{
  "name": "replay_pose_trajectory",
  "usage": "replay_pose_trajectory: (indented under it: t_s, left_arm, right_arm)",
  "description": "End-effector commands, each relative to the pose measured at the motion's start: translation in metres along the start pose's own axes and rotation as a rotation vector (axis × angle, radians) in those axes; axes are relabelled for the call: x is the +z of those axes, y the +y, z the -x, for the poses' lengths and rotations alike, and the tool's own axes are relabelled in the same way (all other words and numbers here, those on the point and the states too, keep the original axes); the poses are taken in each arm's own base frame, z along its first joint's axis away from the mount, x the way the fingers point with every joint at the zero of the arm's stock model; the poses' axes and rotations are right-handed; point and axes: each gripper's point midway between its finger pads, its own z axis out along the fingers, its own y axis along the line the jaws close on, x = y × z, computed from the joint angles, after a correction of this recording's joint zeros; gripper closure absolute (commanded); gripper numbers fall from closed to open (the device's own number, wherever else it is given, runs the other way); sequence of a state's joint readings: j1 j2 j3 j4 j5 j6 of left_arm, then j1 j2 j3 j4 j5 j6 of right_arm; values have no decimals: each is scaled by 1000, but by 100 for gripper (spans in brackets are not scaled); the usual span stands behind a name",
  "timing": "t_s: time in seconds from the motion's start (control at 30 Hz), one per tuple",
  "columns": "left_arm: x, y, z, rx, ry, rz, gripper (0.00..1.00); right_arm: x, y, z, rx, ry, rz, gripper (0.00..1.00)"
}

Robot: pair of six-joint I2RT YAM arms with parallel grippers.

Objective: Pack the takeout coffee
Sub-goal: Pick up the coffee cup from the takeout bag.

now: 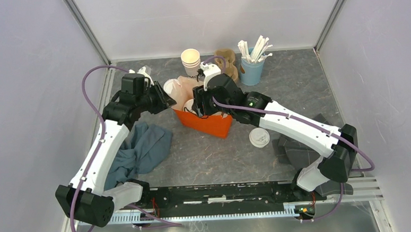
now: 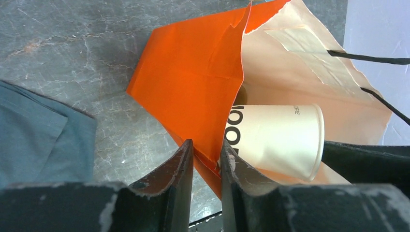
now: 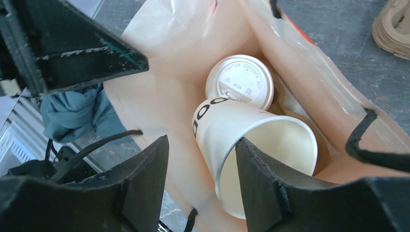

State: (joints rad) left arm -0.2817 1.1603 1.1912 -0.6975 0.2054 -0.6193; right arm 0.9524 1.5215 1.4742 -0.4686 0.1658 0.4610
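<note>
An orange paper bag (image 1: 206,122) stands open mid-table. Inside it a cream cup capped with a white sip lid (image 3: 240,81) stands upright. A second cream cup (image 3: 227,125), with no lid on it, lies tilted on its side over the first; it also shows as the lidless cup (image 2: 278,137) in the left wrist view. My right gripper (image 3: 202,140) is open inside the bag's mouth, one finger (image 3: 261,169) reaching into that cup's mouth and the rim between the jaws. My left gripper (image 2: 207,142) is part open around the bag's left edge (image 2: 193,82).
A loose white lid (image 1: 259,137) lies on the table right of the bag. Behind the bag stand a stack of lidless cups (image 1: 190,61), brown cup carriers and a blue pot of stirrers (image 1: 252,67). A blue-grey cloth (image 1: 141,148) lies front left.
</note>
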Motion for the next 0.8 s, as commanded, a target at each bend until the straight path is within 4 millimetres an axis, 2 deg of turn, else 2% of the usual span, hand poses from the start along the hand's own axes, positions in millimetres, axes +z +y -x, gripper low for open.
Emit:
replay_pose_trajectory:
  t_s: [0.0, 0.13, 0.33, 0.47, 0.77]
  left_arm:
    - [-4, -16, 1, -41, -11, -82, 69]
    - [-5, -17, -4, -61, -5, -97, 71]
    - [-8, -18, -4, -70, -11, -104, 72]
    - [-9, -19, -1, -75, -25, -105, 72]
    - [-16, -19, 7, -81, -55, -83, 74]
  right_arm:
    - [7, -13, 10, 83, -43, -97, 43]
    - [9, -16, 15, 78, -59, -126, 53]
    - [10, -7, 30, 23, -79, -93, 92]
    - [5, 8, 47, -19, -119, -38, 96]
    - [-6, 41, 77, -95, -184, 97, 97]
